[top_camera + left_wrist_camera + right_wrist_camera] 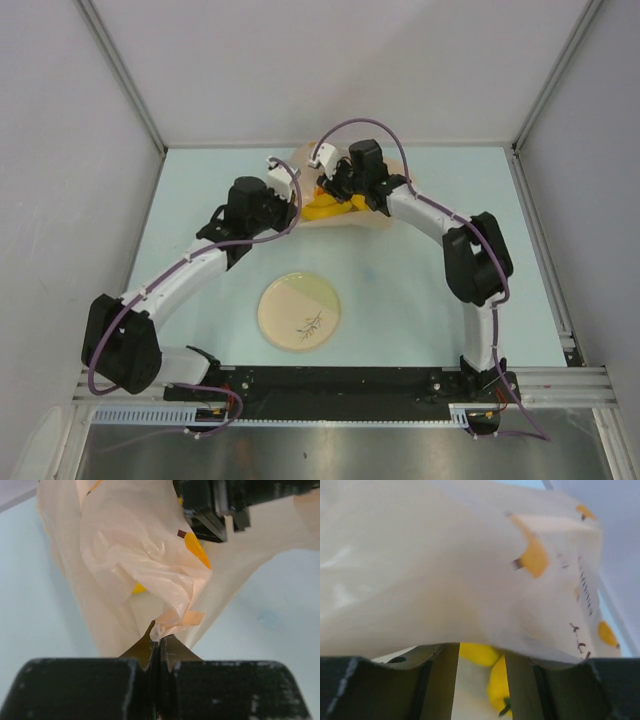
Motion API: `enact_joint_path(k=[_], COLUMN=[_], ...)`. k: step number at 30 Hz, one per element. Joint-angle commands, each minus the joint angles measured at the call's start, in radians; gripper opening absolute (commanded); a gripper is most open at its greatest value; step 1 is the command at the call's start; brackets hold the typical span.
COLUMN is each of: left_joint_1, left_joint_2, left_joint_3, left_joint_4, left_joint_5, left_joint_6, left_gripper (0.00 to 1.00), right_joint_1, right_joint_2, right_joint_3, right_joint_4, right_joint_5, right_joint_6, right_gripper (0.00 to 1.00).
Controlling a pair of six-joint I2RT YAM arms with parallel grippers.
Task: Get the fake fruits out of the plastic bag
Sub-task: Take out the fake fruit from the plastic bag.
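The peach-beige plastic bag (385, 205) lies at the back middle of the table. A yellow banana bunch (333, 209) shows at its near-left side. My left gripper (291, 180) is shut on a pinched fold of the bag's edge (167, 622) and holds it up. My right gripper (334, 188) is open at the bag's mouth, with the bag film (445, 580) draped over its fingertips. Between its fingers (481, 652) I see the banana (479, 654) and a yellow pepper-shaped piece (497, 687) with a green stem. The other fruits are hidden.
A round cream plate (275, 300) with a twig drawing sits near the front middle of the pale table. Grey walls close in the left, right and back. The right gripper's black body (220, 502) is close above the bag in the left wrist view.
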Motion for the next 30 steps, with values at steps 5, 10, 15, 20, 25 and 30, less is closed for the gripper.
enact_joint_path(k=[5,10,15,20,25,30], left_joint_1=[0.098,0.108,0.111,0.126,0.131,0.140], left_joint_2=[-0.040,0.000,0.054,0.100,0.119,0.135], left_joint_3=[-0.022,-0.017,0.013,0.044,0.069,0.090], left_joint_4=[-0.061,-0.049,-0.050,-0.046,-0.035,-0.009], left_joint_5=[-0.168,-0.121,-0.111,-0.095,-0.095,-0.097], left_joint_6=[-0.238,-0.268,-0.275,-0.283,-0.280,-0.280], left_gripper=[0.00,0.00,0.00,0.00,0.00,0.00], right_joint_1=[-0.026,-0.033,-0.033,-0.039,-0.049,-0.048], right_joint_2=[0.197,0.274,0.355,0.441,0.429,0.232], right_joint_3=[0.227,0.313,0.380,0.486,0.520,0.382], right_joint_4=[-0.137,-0.228,-0.289,-0.406,-0.456,-0.382], right_joint_5=[-0.100,-0.148,-0.125,-0.129,-0.157,-0.209], right_joint_6=[-0.242,-0.371,-0.451,-0.522,-0.499,-0.422], right_gripper=[0.71,0.77,0.77,0.73,0.37,0.26])
